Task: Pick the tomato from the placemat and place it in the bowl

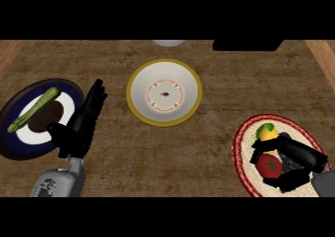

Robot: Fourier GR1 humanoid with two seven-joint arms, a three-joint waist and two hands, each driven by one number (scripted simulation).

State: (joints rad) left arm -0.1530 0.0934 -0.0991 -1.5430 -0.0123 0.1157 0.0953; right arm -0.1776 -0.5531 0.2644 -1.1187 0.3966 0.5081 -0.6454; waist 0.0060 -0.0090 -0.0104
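Right hand [293,159]: lower right, over the round red-rimmed placemat [245,173], fingers and thumb curled around the red tomato [269,165], which sits on the mat. Yellow fruit with a green top [267,133]: same mat, just beyond the tomato. Left hand [81,125]: lower left, fingers straight and together, pointing up, holding nothing, at the right edge of a dark blue-and-white plate [13,141]. Green courgette [35,109]: lying on that plate. Bowl [187,99]: white, yellow rim, centre. Surface: brown woven-textured counter [170,157], wooden strips at both sides.
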